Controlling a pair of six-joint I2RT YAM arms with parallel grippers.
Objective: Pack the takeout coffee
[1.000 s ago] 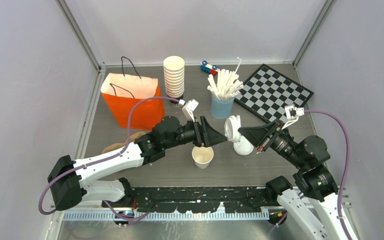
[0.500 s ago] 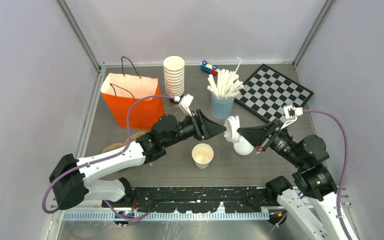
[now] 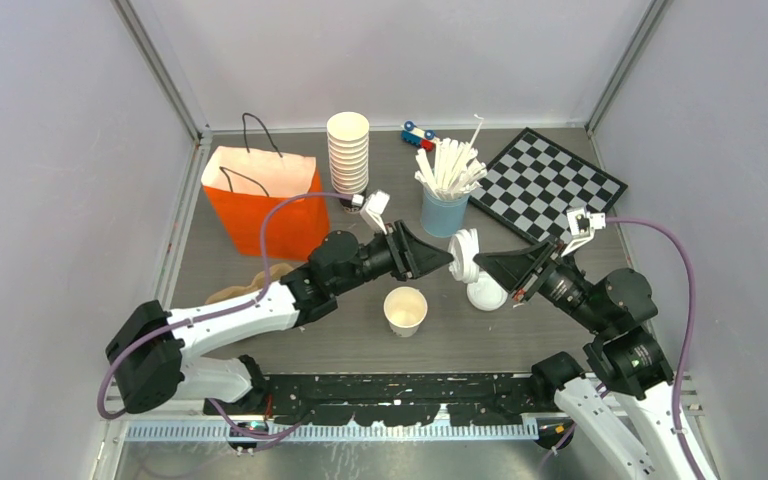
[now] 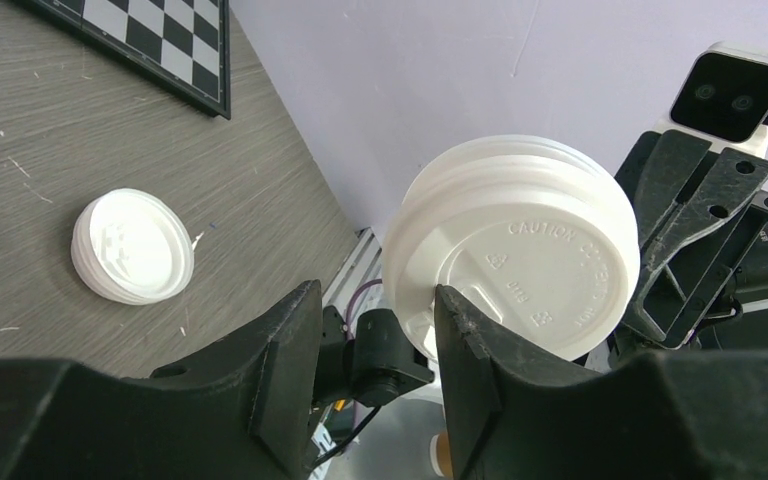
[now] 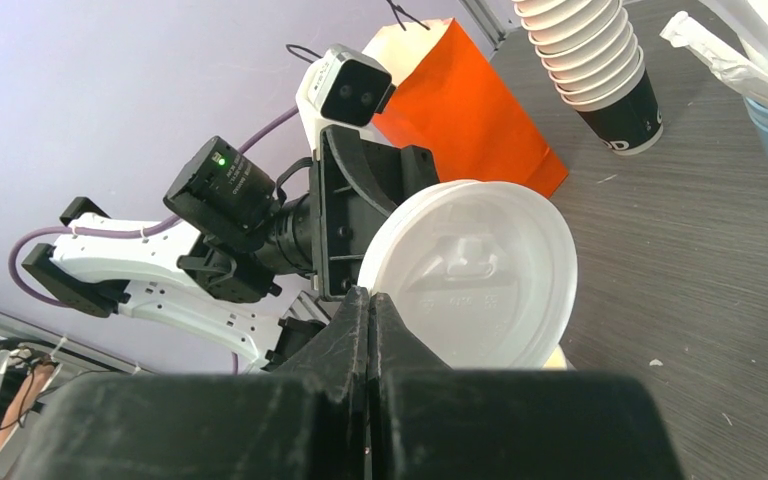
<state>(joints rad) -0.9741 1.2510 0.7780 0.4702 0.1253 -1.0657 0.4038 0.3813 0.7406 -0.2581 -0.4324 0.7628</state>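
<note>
A small white paper takeout coffee cup (image 3: pixel 405 310) stands open, without a lid, near the table's middle. Just beyond it my right gripper (image 3: pixel 478 263) (image 5: pixel 370 295) is shut on the rim of a small stack of round white sip lids (image 3: pixel 465 256) (image 5: pixel 480 270), holding it on edge in the air. My left gripper (image 3: pixel 442 265) (image 4: pixel 375 300) faces that stack (image 4: pixel 520 260) from the left. Its jaws stand apart, and the stack's edge lies by the tip of the right finger (image 4: pixel 460 330), not between them. A second stack of white lids (image 3: pixel 487 293) (image 4: pixel 132 247) lies on the table under the right gripper.
An orange paper bag (image 3: pixel 265 195) stands open at the back left. Beside it is a tall stack of cream cups (image 3: pixel 348 150), then a light-blue cup of white sticks (image 3: pixel 445 195). A checkerboard (image 3: pixel 548 185) lies at the back right, with a small toy car (image 3: pixel 418 135) to its left.
My left gripper has drawn back from above the open cup and now points at the held lids, and its jaws have narrowed. The right gripper and lids have hardly moved.
</note>
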